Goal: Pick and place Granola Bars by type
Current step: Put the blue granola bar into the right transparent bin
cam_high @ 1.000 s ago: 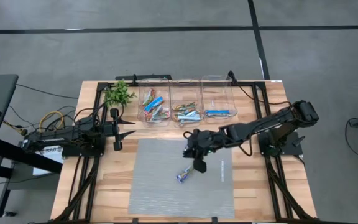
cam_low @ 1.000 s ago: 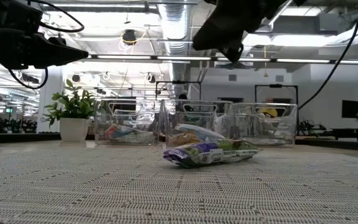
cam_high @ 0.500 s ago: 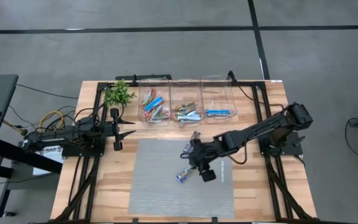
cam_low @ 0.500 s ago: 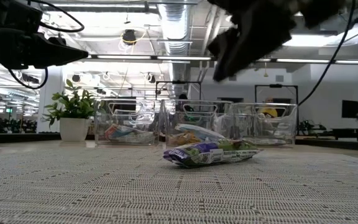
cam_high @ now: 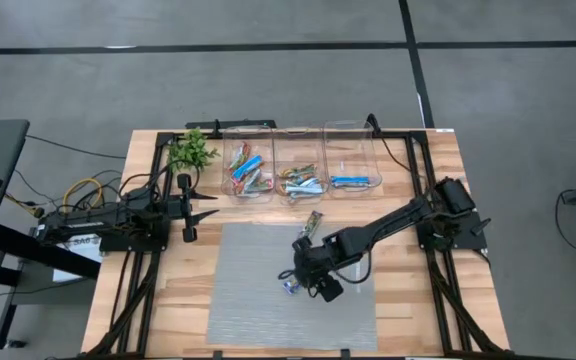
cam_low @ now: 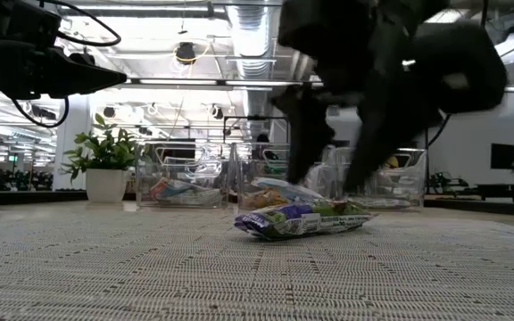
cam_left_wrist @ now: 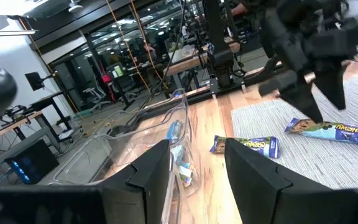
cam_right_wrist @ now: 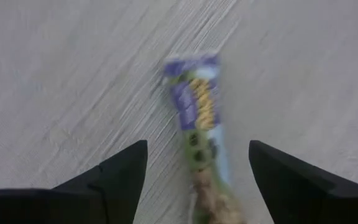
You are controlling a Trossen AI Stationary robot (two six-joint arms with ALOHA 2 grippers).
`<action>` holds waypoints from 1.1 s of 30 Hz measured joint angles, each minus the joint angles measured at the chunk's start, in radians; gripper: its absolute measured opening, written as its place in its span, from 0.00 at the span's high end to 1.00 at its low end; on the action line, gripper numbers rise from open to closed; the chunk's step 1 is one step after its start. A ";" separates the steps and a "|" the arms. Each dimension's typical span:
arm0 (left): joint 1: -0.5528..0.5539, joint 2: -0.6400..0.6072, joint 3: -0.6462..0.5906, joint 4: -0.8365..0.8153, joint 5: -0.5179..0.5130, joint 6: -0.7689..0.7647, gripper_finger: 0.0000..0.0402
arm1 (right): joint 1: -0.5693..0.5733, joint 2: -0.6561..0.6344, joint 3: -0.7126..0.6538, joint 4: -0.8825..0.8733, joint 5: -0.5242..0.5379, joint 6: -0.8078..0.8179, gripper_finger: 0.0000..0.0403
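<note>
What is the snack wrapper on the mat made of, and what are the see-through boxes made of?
The granola bar wrapper looks like thin shiny foil or plastic film: it is crinkled, printed and catches the light. The bins look like clear hard plastic: you can see bars through their glossy walls. The right gripper hangs over the bar with fingers spread.

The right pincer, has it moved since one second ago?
Yes. The right pincer has come down toward the granola bar on the grey mat, farther from the clear bins.

Bare grey mat [cam_high: 248,290] right around the bar, a second bar at the mat's back edge; bins [cam_high: 300,172] well apart.
</note>
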 joint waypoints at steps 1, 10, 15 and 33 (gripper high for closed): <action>0.000 0.000 0.000 0.000 0.000 0.000 0.63 | 0.003 0.013 0.000 -0.007 0.000 -0.010 0.32; 0.000 0.000 0.000 0.000 0.000 0.000 0.63 | 0.012 0.052 0.003 0.022 0.080 -0.042 0.32; 0.000 0.000 0.000 0.000 0.000 0.000 0.63 | -0.005 0.052 0.003 0.040 0.100 -0.043 0.32; 0.000 0.000 0.000 0.000 0.000 0.000 0.63 | -0.001 0.095 0.004 0.041 0.087 -0.040 0.51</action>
